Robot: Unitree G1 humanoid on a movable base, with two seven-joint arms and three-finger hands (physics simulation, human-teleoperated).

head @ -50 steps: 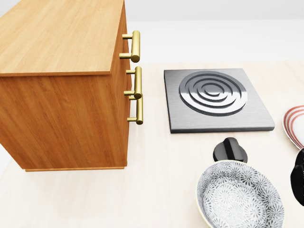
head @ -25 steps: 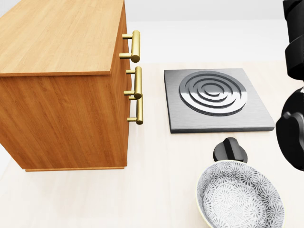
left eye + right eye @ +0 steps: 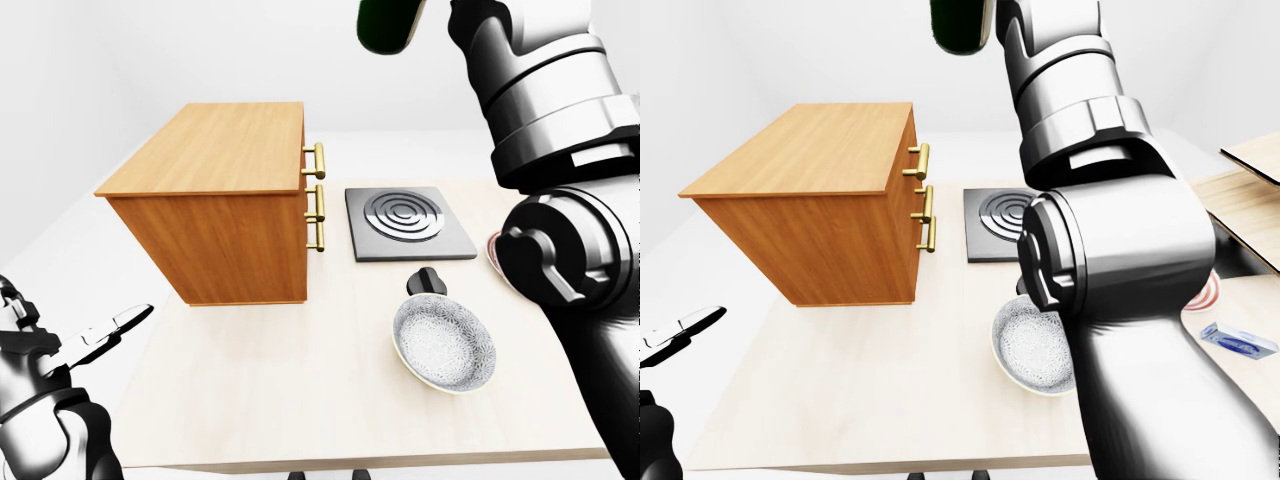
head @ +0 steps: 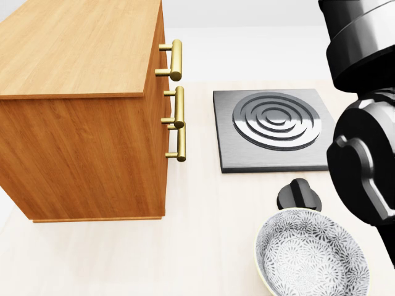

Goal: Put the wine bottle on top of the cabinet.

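One dark green wine bottle (image 3: 388, 24) hangs at the top edge of the left-eye view, above and right of the wooden cabinet (image 3: 215, 148). Right arm (image 3: 560, 150) rises toward it; its hand's grip cannot be told. Left hand (image 3: 95, 340) rests low, fingers spread wide.

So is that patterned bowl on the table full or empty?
Empty. The head view looks straight into the bowl, and only its speckled grey-and-white inside shows, with nothing lying in it.

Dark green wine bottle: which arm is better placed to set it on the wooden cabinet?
Right. The raised right arm carries the dark green wine bottle above the wooden cabinet; the left robot hand sits low, empty.
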